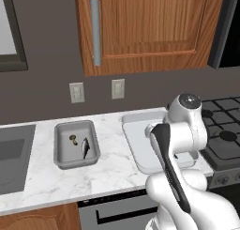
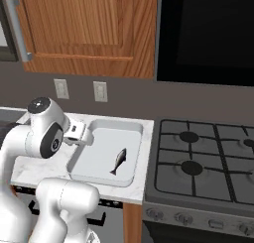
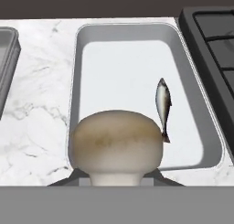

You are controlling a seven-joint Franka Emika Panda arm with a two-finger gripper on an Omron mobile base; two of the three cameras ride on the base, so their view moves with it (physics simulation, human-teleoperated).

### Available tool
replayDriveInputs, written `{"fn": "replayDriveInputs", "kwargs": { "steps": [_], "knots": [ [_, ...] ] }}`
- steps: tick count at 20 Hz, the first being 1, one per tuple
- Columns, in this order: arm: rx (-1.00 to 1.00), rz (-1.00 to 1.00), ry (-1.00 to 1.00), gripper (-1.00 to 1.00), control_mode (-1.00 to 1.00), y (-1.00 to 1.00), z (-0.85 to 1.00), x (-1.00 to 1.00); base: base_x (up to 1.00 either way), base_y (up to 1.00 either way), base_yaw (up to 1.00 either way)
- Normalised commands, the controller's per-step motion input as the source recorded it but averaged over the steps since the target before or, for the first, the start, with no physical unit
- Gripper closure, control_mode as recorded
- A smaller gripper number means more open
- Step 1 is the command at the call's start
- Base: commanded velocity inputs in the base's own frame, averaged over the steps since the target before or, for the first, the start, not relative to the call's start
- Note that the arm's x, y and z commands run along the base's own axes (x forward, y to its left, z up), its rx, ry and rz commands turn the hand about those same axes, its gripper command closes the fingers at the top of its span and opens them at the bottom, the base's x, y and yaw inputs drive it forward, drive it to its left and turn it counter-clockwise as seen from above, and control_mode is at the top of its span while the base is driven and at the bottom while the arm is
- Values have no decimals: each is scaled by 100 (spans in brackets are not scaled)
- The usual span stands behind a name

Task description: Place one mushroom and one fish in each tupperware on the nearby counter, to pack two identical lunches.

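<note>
The gripper [image 3: 117,182] is closed on a mushroom [image 3: 116,143], which it holds by the stem; the pale brown cap stands just in front of the camera on the hand. The mushroom hangs over the near edge of the larger, paler tub [image 3: 82,49], and it is not yet set down inside. In this tub lies one fish [image 3: 162,108], small and silver, on the right side of the floor when seen from the hand. In the right base view the same fish [image 2: 118,162] lies near the front right part of the shallow tub [image 2: 136,130].

The smaller, darker tub [image 1: 61,151] stands well apart to the left on the counter [image 1: 108,175], in the left base view. Inside it there is a second mushroom [image 1: 73,139] and a second fish [image 1: 85,148], just beside each other. The stovetop [image 2: 203,162] is just to the right of the larger tub. A sink [image 1: 14,156] is at the left of the smaller tub.
</note>
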Motion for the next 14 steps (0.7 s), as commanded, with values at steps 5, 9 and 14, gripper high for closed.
{"fn": "replayDriveInputs", "kwargs": {
  "steps": [5,9,14],
  "knots": [
    [0,-4,0,100,-100,-14,-42,24,0,0,0],
    [0,-3,2,100,-100,-17,-44,26,0,0,0],
    [0,-2,1,100,-100,-11,-39,25,0,0,0]
  ]
}}
